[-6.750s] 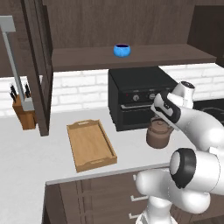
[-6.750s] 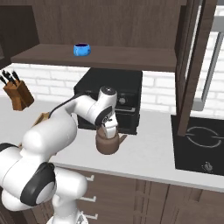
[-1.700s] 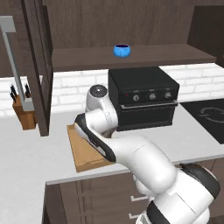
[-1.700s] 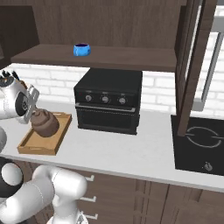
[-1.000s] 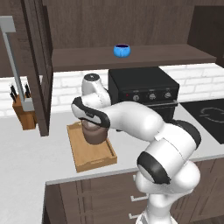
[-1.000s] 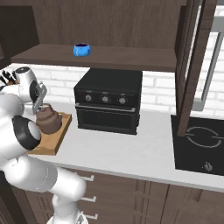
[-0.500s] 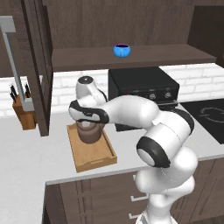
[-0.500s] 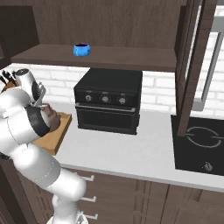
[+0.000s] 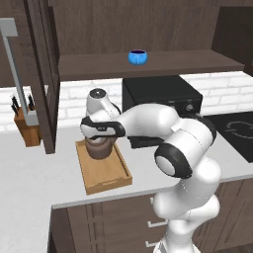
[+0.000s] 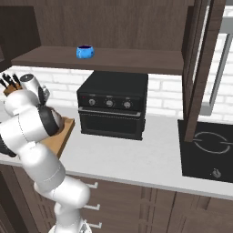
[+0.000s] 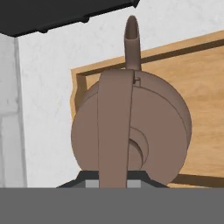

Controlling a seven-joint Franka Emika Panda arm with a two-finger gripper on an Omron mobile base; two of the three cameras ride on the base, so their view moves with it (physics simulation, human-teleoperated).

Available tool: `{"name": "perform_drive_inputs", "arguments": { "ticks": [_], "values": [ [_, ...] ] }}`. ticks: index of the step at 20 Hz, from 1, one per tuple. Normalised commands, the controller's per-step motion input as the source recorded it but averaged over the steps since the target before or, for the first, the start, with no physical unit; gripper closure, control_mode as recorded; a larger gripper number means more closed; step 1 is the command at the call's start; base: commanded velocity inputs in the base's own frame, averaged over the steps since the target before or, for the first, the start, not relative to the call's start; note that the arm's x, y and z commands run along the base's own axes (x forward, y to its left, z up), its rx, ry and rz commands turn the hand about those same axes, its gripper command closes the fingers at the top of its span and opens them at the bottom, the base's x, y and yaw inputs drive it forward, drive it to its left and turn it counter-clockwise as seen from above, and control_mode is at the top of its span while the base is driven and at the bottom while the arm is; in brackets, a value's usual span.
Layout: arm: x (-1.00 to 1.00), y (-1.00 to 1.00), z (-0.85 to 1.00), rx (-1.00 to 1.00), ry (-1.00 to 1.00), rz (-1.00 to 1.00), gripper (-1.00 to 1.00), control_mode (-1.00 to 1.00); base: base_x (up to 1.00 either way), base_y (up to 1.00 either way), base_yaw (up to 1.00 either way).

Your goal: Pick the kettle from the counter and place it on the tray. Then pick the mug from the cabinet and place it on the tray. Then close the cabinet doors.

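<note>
Gripper [image 9: 100,140] clamped on the kettle [image 11: 131,127] by its arched handle, spout at 12 o'clock in the hand view. Kettle sits low over the back end of the tray [image 9: 108,173] (contact unclear). Risk: releasing early tips it onto the rim, toward the counter [image 9: 34,173].

Pincer [image 9: 100,141] low, arm bent leftward

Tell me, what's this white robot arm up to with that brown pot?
The gripper is lowering the kettle by its handle onto the wooden tray on the counter; whether it rests there yet is hard to tell. The blue mug sits on the open cabinet's shelf, not yet fetched.
</note>
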Motion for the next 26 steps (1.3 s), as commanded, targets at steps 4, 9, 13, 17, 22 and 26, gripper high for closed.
{"name": "perform_drive_inputs", "arguments": {
  "ticks": [4, 9, 13, 17, 22, 26],
  "values": [
    [0.16, 0.00, -0.11, 0.00, -0.06, 0.00, 1.00, -1.00, 0.00, 0.00, 0.00],
    [0.08, 0.00, -0.06, 0.00, -0.08, 0.00, 1.00, -1.00, 0.00, 0.00, 0.00],
    [0.05, 0.00, -0.06, 0.01, -0.09, 0.00, 1.00, -1.00, 0.00, 0.00, 0.00],
    [-0.07, 0.01, -0.04, 0.04, -0.08, -0.01, 1.00, -1.00, 0.00, 0.00, 0.00],
    [-0.21, 0.16, 0.01, 0.04, 0.00, -0.07, 1.00, -1.00, 0.00, 0.00, 0.00],
    [-0.07, 0.28, 0.00, 0.03, 0.06, -0.09, 1.00, -1.00, 0.00, 0.00, 0.00]
  ]
}}
